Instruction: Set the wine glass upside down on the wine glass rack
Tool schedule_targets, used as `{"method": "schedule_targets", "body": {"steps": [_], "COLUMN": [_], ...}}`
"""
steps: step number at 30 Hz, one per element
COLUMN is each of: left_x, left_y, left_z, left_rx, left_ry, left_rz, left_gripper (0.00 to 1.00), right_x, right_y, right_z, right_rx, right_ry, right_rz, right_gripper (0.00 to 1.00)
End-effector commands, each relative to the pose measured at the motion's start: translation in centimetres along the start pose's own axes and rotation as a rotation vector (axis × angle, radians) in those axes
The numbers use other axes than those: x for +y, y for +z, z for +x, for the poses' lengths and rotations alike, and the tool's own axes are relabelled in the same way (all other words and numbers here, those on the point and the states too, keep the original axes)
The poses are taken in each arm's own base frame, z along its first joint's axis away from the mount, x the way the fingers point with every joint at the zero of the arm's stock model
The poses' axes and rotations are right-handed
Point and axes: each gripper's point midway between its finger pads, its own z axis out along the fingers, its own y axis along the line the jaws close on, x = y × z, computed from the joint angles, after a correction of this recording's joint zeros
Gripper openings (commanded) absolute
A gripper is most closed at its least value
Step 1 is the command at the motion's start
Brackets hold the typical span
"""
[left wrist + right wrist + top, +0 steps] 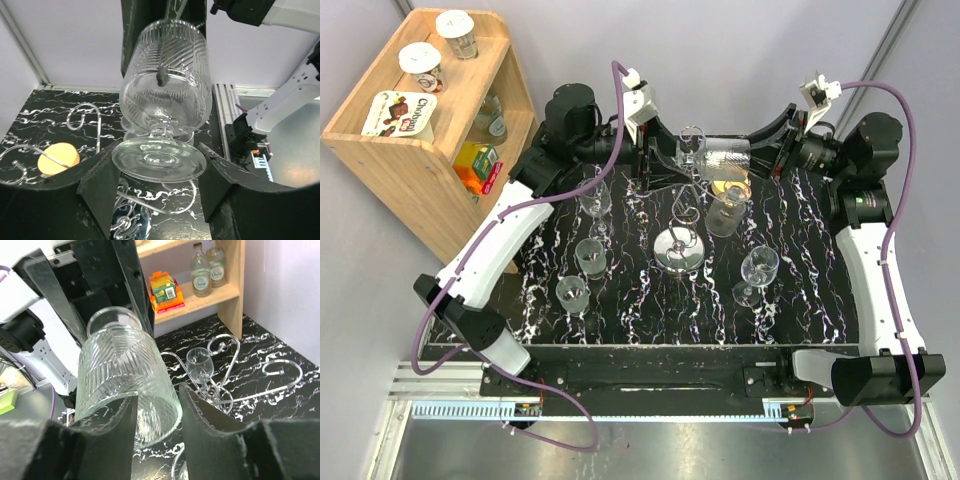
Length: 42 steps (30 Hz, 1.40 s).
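1. Left gripper (157,170) is closed on the round foot of the wine glass (165,75); right gripper (159,415) is letting go of the bowl's mouth end.
2. Wine glass lies sideways in the air between both arms, just above the wine glass rack (680,250).
3. Done: glass is off the worktop (650,310). Outstanding, by my judgement: turning it foot-up, sliding the stem into a curled arm, release.
4. Glass: clear, herringbone-ribbed bowl, short stem. Rack: bright chrome wire, mirror disc base. Worktop: black, white-veined.
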Motion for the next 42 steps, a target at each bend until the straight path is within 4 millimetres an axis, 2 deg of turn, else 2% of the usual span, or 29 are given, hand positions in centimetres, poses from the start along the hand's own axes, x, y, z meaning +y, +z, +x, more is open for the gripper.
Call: {"method": "schedule_targets", "body": {"steps": [1,6,10,17,22,26,32,37,42], "left_x": [0.9,1.5,2.2,2.7,2.6,2.5,2.5,2.4,2.4], "left_y": [-1.8,-1.7,-1.4,-1.4,-1.7,-2.0,-2.2,-2.3,-2.5], "left_z": [-3.3,-1.9,-0.8,0.8,1.6,1.9,1.6,1.3,1.1], "left_rx": [-0.059,-0.031,-0.006,0.035,0.063,0.075,0.074,0.070,0.065], "left_ry": [0.135,0.135,0.142,0.166,0.183,0.197,0.205,0.210,0.207], "left_rz": [-0.090,-0.095,-0.105,-0.107,-0.107,-0.116,-0.122,-0.121,-0.123], "left_gripper": [0.00,0.00,0.00,0.00,0.00,0.00,0.00,0.00,0.00], "right_x": [-1.4,-2.6,-2.9,-4.2,-4.2,-3.9,-2.9,-3.0,-3.6], "right_y": [0.1,0.9,1.8,1.3,0.8,0.4,0.0,-0.4,-1.2], "right_z": [1.3,3.3,5.9,9.6,10.6,10.5,8.1,6.2,6.1], "right_rx": [0.013,0.048,0.103,0.169,0.193,0.204,0.197,0.215,0.276], "right_ry": [-0.042,-0.026,0.014,0.025,0.003,-0.030,-0.102,-0.158,-0.198], "right_rz": [0.034,0.026,0.024,0.064,0.082,0.100,0.121,0.173,0.227], "right_gripper": [0.45,0.45,0.48,0.52,0.56,0.62,0.67,0.76,0.83]}}
